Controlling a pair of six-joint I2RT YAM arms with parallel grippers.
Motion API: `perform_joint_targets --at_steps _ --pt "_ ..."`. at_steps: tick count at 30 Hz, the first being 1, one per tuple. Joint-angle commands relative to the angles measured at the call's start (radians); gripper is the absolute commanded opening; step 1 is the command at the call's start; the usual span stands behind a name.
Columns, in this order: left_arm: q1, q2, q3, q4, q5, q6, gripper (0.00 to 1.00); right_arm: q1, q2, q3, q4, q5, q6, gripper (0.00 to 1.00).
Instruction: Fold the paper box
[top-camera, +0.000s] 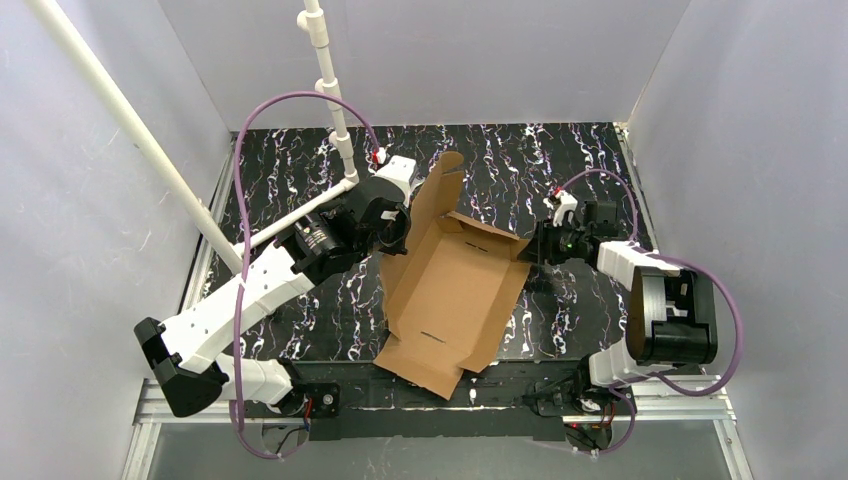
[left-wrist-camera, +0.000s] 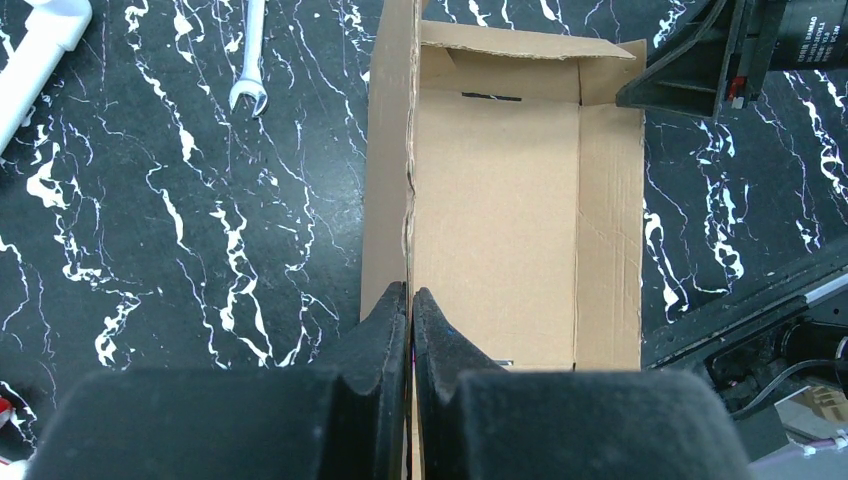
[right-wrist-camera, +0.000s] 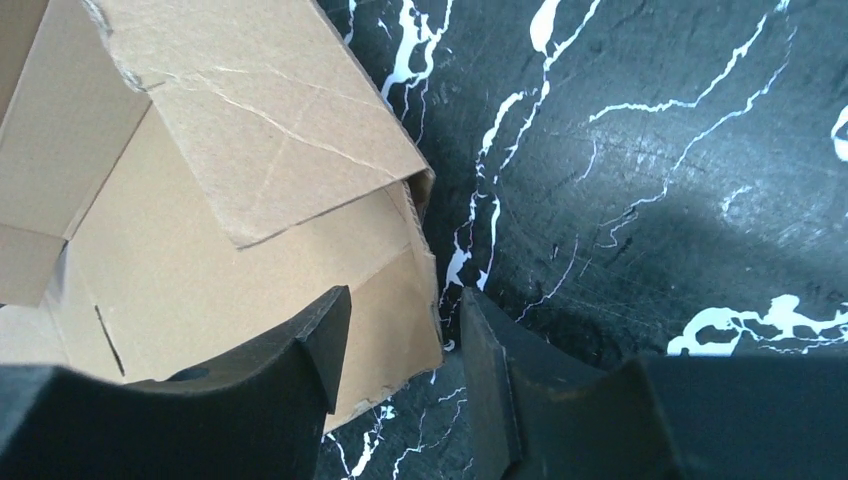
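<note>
Pipework (top-camera: 130, 120) of white plastic slants over the far-left of the black marbled table (top-camera: 340, 300), and purple cables (top-camera: 240, 200) loop from both arms. A small open-ended wrench (left-wrist-camera: 248, 75) lies on the tabletop well to the left of the paper box (top-camera: 455, 290). Nothing lies between either arm and the cardboard.

The box sits mid-table, its base flat. Its left wall stands up, a long flap rises at the far-left, and the near end reaches the table's edge.

The left gripper (top-camera: 396, 230) is pinched tight on the top edge of that upright left wall, fingertips (left-wrist-camera: 385, 320) meeting on the cardboard.

The right gripper (top-camera: 538, 245) is at the far-right corner. Its jaws are partly apart and astride the raised far edge (right-wrist-camera: 430, 260), one finger (right-wrist-camera: 320, 340) over the inside and the other over the table, not clamped.
</note>
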Motion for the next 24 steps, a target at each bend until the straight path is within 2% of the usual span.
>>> perform_joint_targets --at_steps 1,4,9,14,19,24 --pt "0.006 -0.004 0.017 0.016 -0.008 -0.015 0.0 0.027 -0.092 -0.023 0.075 0.087 -0.04 0.51" --pt "0.008 0.011 0.029 0.016 -0.011 -0.018 0.0 0.068 -0.127 -0.033 0.088 0.123 -0.064 0.43" --pt "0.02 0.037 0.046 0.02 0.0 -0.011 0.0 0.112 -0.129 -0.018 0.071 0.154 -0.13 0.23" --pt "0.036 0.053 0.069 0.02 0.017 0.0 0.0 0.15 -0.165 -0.024 0.062 0.184 -0.196 0.1" --pt "0.041 0.062 0.08 0.035 0.089 0.04 0.0 0.236 -0.188 -0.014 0.056 0.274 -0.276 0.03" --pt "0.044 0.056 0.081 0.041 0.131 0.076 0.0 0.318 -0.191 -0.004 0.044 0.381 -0.372 0.02"
